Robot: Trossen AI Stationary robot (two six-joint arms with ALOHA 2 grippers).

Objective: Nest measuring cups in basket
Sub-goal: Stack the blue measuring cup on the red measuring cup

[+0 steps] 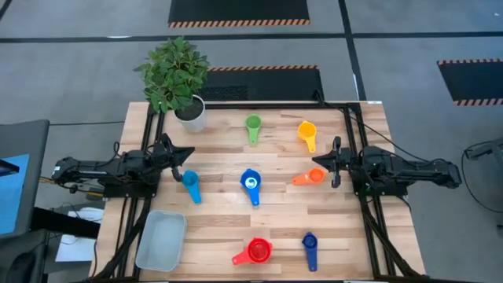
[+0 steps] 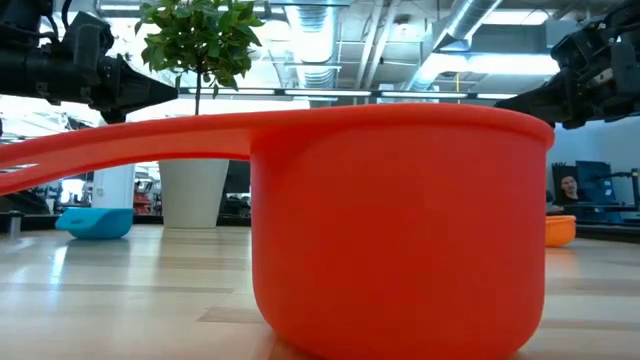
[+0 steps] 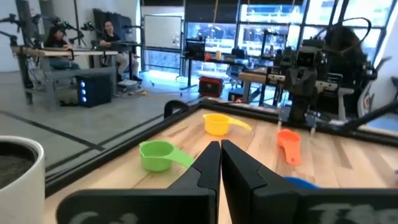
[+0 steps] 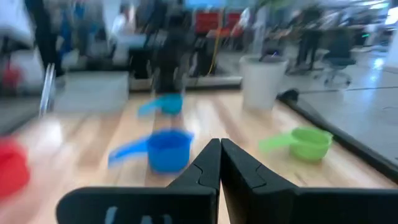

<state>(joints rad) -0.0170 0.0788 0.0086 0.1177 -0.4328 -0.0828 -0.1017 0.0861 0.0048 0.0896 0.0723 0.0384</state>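
Note:
Seven measuring cups lie scattered on the wooden table: green, yellow, orange, light blue, blue, red and dark blue. Each rests on its base. The pale grey-blue basket sits near the table's front-left corner with no cup inside. My left gripper hovers shut just beyond the light blue cup. My right gripper hovers shut beside the orange cup. The left wrist view shows its shut fingers; the right wrist view shows the same.
A white plant pot holding a leafy plant stands at the table's far-left corner. Black frame rails run along both sides of the table. Bare wood lies between the cups. In the low view the red cup fills the foreground. People sit in the room behind.

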